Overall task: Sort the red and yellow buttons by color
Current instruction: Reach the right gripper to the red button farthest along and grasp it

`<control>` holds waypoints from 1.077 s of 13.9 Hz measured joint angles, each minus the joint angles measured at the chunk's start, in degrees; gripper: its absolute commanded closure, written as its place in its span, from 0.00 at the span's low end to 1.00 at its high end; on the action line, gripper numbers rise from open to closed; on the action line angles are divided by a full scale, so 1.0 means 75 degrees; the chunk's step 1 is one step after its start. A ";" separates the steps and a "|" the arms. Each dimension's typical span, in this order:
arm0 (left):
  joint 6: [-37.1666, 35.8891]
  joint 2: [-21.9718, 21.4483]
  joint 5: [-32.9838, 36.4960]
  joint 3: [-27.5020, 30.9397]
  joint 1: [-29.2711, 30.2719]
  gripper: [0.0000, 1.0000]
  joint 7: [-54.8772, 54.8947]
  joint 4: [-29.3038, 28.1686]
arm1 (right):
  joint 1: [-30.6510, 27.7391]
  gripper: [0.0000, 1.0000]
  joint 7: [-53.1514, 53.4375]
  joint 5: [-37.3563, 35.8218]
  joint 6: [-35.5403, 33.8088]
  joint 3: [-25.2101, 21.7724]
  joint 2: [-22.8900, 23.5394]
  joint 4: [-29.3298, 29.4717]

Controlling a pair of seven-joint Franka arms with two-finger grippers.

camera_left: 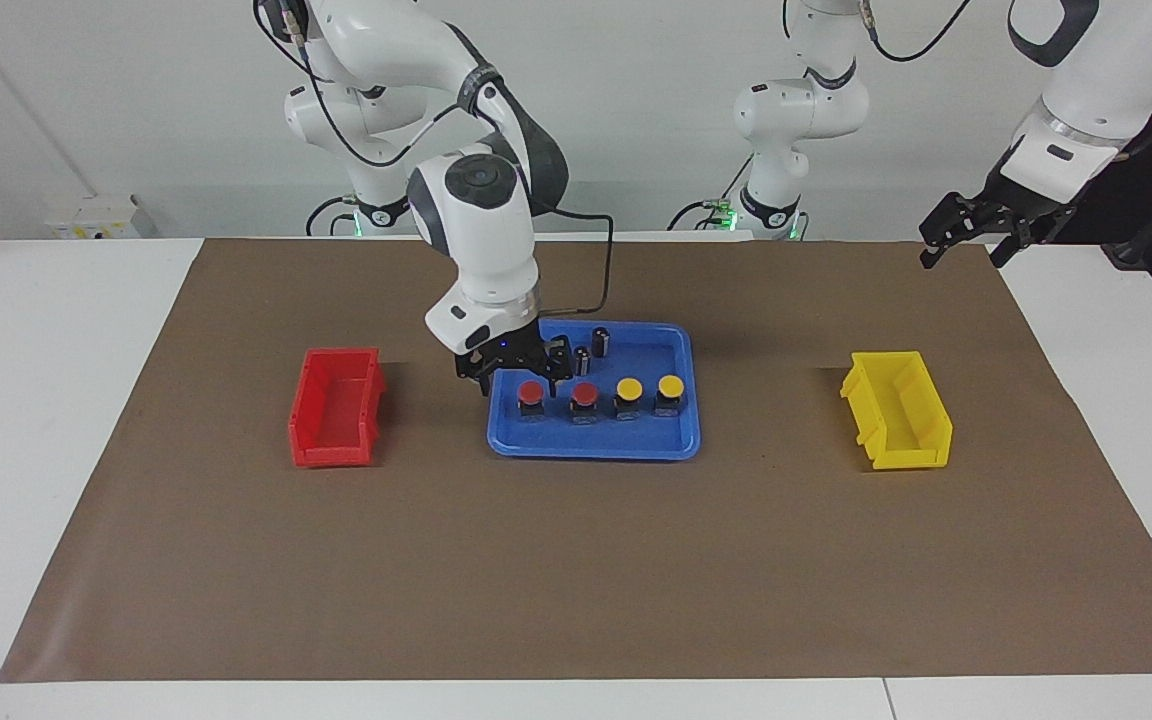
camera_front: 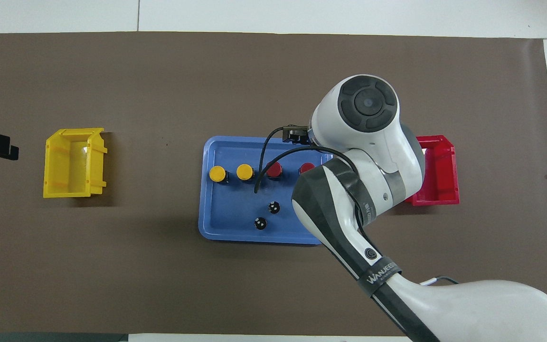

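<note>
Both claws spread wide, right gripper (camera_left: 521, 378) empty over outer red button (camera_left: 531, 391) in tray (camera_left: 591, 446), left gripper (camera_left: 966, 240) empty, waiting.

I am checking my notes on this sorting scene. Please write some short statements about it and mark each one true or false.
1. All four buttons stand in the blue tray. True.
2. The right gripper holds a yellow button. False: it is open and holds nothing, over the red button at the tray's right-arm end.
3. The red bin has a button in it. False: no button is in it.
4. The left gripper waits above the table's edge, open. True.
5. Two dark cylinders are in the tray. True.
</note>
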 measured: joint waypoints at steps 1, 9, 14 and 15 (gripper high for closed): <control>0.0000 -0.0006 0.0000 0.0012 0.0018 0.00 -0.0001 0.0000 | 0.0046 0.03 0.0000 0.0000 0.0219 -0.0002 -0.0009 -0.0235; -0.0015 -0.0081 0.0000 0.0046 0.0206 0.00 -0.0095 -0.0095 | 0.0237 0.21 0.0000 0.0000 0.0817 0.0000 -0.0020 -0.1092; -0.0018 -0.0112 0.0000 0.0039 0.0202 0.00 -0.0100 -0.0171 | 0.0266 0.49 0.0000 -0.0002 0.1150 0.0003 -0.0043 -0.1489; -0.0017 -0.0114 0.0000 0.0032 0.0199 0.00 -0.0100 -0.0175 | 0.0293 0.61 0.0000 -0.0002 0.1156 0.0004 -0.0046 -0.1502</control>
